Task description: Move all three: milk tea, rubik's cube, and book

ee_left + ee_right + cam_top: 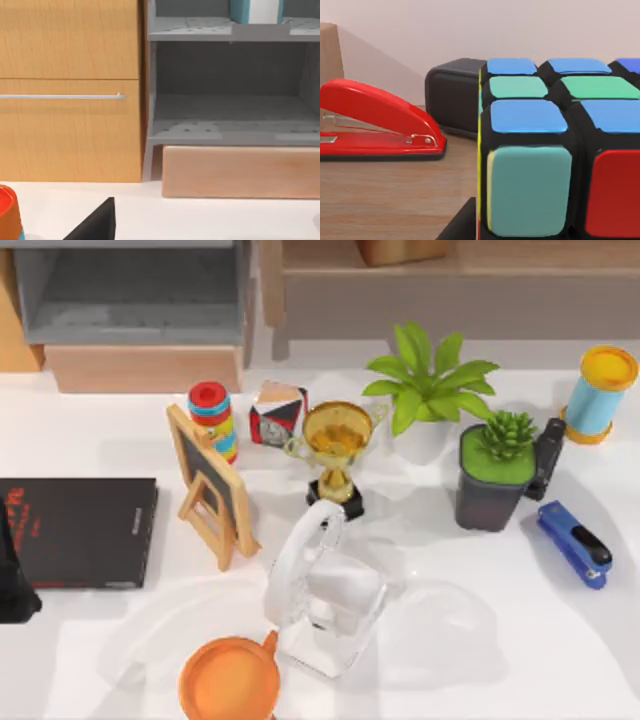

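Top view: book (80,532) is lying flat, black cover up, at the desk's (560,640) left edge. A dark part of the left arm (14,580) is sitting at that same edge, overlapping the book's left end; cannot tell whether the left gripper is apart or together. A chalkboard (208,485) is standing just beside the book, with a ringed toy (212,418), a patterned cube (277,415) and a trophy (337,445) behind it toward the far edge. A blue stapler (573,542) is lying near the right edge.

Left wrist view: the camera is facing level at a wooden cabinet (70,90) and a grey shelf unit (230,100) on a wooden block (240,172). A black wedge (95,225) is poking in low; what it is, cannot tell.

Right wrist view: the rubik's cube (560,150) is sitting very close to the camera on a wooden surface (385,200), with a red stapler (375,125) and a black box (452,95) beside it. Whether the right gripper is apart or clamped on the cube, cannot tell
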